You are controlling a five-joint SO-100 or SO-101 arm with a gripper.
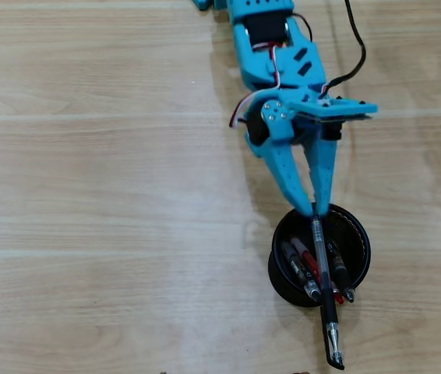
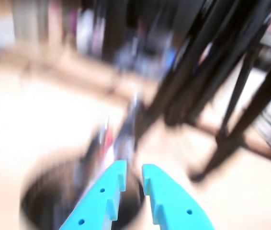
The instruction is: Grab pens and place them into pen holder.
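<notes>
The black pen holder [image 1: 363,243] stands on the wooden table, lower right of centre in the overhead view. Inside it lean a grey and clear pen [image 1: 297,270], a red pen [image 1: 305,252] and a black pen [image 1: 340,274]. A clear pen with a black clip [image 1: 328,312] lies slanted across the holder, its clip end sticking out over the near rim. My blue gripper [image 1: 315,209] hovers at the holder's far rim, fingers closed on that pen's upper end. The wrist view is blurred; the fingertips [image 2: 121,175] sit narrowly apart above the holder [image 2: 35,201].
The arm [image 1: 271,47] reaches down from the top edge, with a black cable [image 1: 358,47] beside it. Dark chair or table legs [image 2: 236,96] show beyond the table in the wrist view.
</notes>
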